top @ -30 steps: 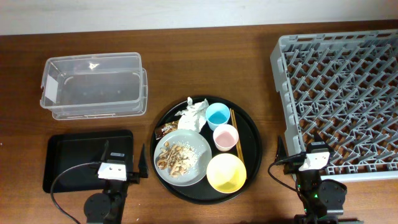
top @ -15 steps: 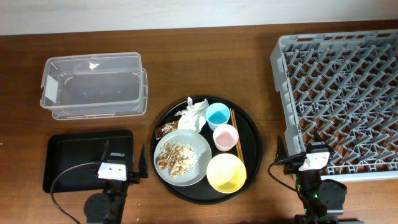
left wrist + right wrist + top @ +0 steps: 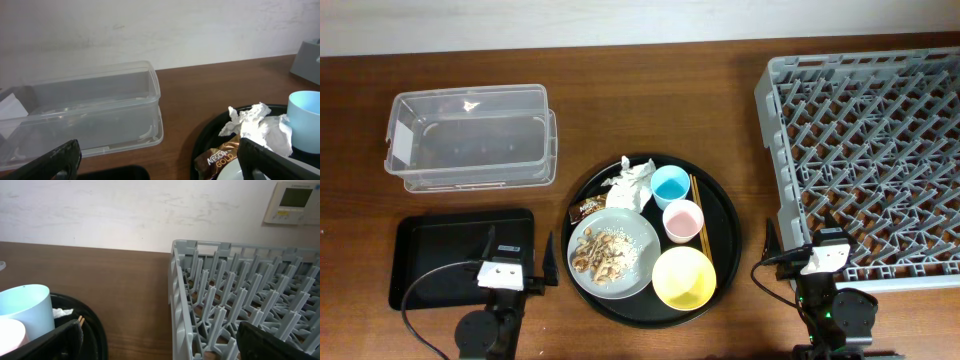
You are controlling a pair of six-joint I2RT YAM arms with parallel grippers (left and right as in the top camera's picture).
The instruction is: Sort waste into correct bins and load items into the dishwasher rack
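Note:
A round black tray holds a crumpled white napkin, a brown-and-gold wrapper, a blue cup, a pink cup, a yellow bowl, chopsticks and a grey plate bearing food scraps. Left of it are the clear tub and the black rectangular tray. At the right stands the grey rack. My left gripper is open at the front, between black tray and plate. The right gripper is open by the rack's near left corner, holding nothing.
In the left wrist view the wrapper, napkin and blue cup lie ahead on the right, the tub on the left. The right wrist view shows the rack wall straight ahead. A wall bounds the table's far edge.

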